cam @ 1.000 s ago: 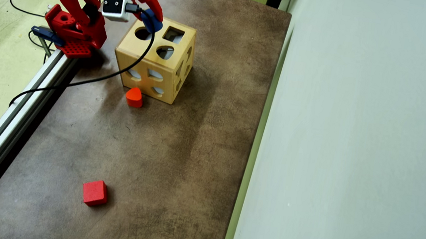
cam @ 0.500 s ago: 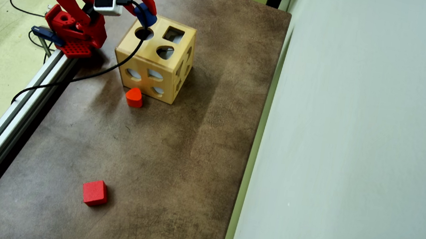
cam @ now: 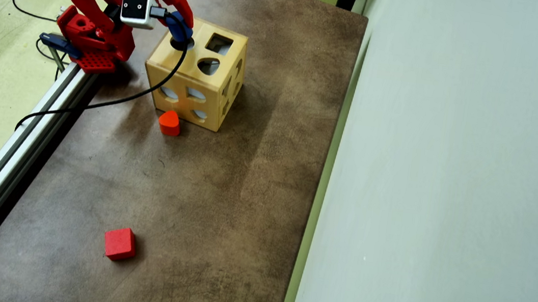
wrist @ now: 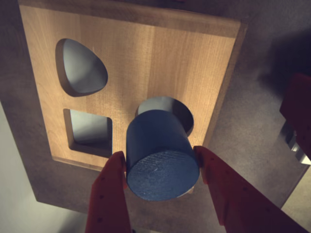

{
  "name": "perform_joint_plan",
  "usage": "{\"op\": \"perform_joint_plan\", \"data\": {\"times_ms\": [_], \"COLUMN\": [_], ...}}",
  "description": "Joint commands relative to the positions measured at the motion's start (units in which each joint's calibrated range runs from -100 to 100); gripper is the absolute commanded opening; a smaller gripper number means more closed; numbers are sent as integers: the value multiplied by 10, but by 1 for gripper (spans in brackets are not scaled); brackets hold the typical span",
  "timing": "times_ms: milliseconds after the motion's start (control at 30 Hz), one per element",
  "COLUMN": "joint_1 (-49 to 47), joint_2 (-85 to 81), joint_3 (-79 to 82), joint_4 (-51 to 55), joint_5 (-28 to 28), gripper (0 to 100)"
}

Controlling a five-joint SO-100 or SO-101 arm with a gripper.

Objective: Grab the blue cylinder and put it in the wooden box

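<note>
One blue cylinder (wrist: 163, 160) is pinched between the gripper's (cam: 180, 26) two red fingers (wrist: 111, 194), poised over the round hole in the top of the one wooden box (cam: 215, 90) at the far left of the table (cam: 221, 206). Two red blocks lie apart: a red cube (cam: 119, 243) near the front, and a red-orange rounded block (cam: 169, 123) just beside the box. A black cable (cam: 100, 102) trails across the box's left corner.
</note>
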Motion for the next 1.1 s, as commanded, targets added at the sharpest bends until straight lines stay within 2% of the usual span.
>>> {"op": "perform_joint_plan", "data": {"times_ms": [0,1067], "joint_1": [-4,2], "joint_2": [-16,40], "joint_3": [3,24], "joint_4": [3,-2], "joint_5": [3,3], "gripper": [17,17]}}
